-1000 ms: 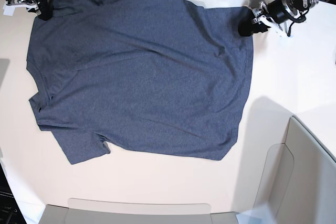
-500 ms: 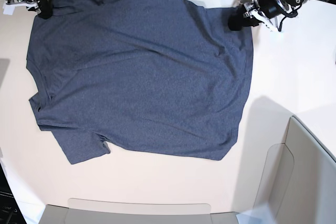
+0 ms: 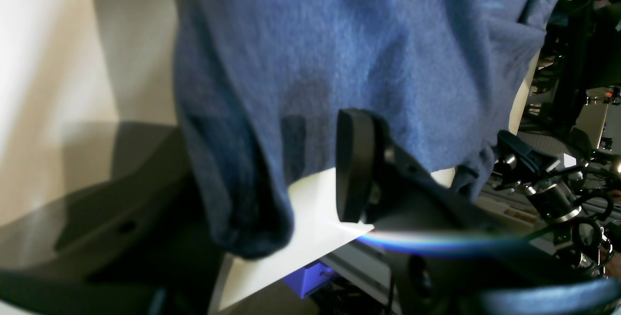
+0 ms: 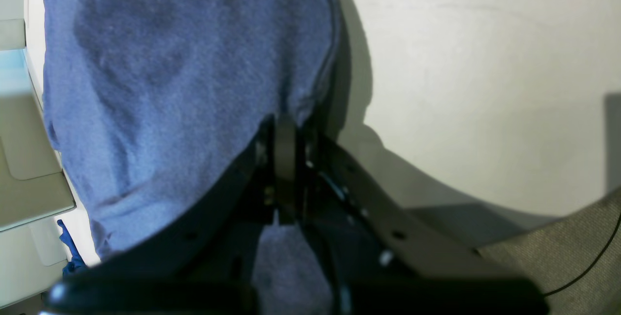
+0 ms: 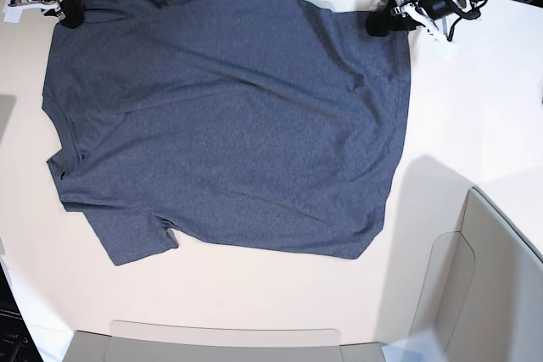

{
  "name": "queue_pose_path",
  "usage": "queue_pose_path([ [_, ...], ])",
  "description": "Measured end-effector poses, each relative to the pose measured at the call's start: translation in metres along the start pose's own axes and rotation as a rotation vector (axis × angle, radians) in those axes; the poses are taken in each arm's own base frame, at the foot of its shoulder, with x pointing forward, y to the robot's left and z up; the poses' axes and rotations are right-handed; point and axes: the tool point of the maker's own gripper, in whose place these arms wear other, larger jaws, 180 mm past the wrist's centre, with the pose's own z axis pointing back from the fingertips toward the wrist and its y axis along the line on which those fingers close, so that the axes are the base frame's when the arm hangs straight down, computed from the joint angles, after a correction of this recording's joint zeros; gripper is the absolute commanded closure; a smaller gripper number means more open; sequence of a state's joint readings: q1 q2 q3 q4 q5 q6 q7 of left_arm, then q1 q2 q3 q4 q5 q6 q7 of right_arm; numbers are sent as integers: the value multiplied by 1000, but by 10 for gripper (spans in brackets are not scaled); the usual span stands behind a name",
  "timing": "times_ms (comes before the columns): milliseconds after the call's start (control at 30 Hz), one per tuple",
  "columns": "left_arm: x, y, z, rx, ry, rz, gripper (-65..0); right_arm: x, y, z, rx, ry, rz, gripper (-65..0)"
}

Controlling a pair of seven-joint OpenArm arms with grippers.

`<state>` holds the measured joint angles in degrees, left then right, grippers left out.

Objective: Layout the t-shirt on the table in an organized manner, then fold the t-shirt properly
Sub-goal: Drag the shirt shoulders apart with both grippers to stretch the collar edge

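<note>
Off-white table [image 5: 475,108] filled base view; grey bin wall [image 5: 501,277] at lower right corner. T-shirt [image 5: 229,116] lay spread flat across table's left and middle. Right gripper [image 5: 66,8], far left corner, jaws clamped on shoulder cloth. Left gripper [image 5: 383,23], far right hem corner, jaws apart, one pad [image 3: 354,164] over fabric; grip not certain. Layout step looked nearly finished. Next likely: close on hem, fold toward near edge. Bare table ahead and right.

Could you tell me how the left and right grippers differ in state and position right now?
The right gripper is shut on the t-shirt, pinching fabric at its edge, while the left gripper has its jaws apart, with no grip visible. In the base view, the right gripper sits at the shirt's upper-left corner, the left gripper at its upper-right corner. Both are black and work over the table.
</note>
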<state>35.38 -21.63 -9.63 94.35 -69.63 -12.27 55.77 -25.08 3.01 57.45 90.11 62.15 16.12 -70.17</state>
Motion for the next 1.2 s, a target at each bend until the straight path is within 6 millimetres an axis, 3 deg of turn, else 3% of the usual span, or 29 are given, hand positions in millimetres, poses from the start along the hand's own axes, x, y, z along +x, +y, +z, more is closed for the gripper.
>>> queue_pose_path([
  [67,-1,0,0,0,5,0,-181,0,0,0,0,1,0,0],
  [167,-3,6,0,31,16,-9,-13,0,-1,1,-3,0,0,0],
  [200,-4,7,0,36,23,-7,0,0,-1,1,-3,0,-1,0],
  [600,-14,-12,13,108,81,-148,0,-2,-14,33,-160,38,151,0],
  [900,-16,-12,14,111,95,-155,0,-8,-18,52,-233,70,218,0],
  [1033,-9,-1,31,174,58,-152,0,-2,-5,61,-234,49,277,0],
  [1200,2,-7,45,185,12,-183,0,-3,-5,65,-243,51,292,0],
])
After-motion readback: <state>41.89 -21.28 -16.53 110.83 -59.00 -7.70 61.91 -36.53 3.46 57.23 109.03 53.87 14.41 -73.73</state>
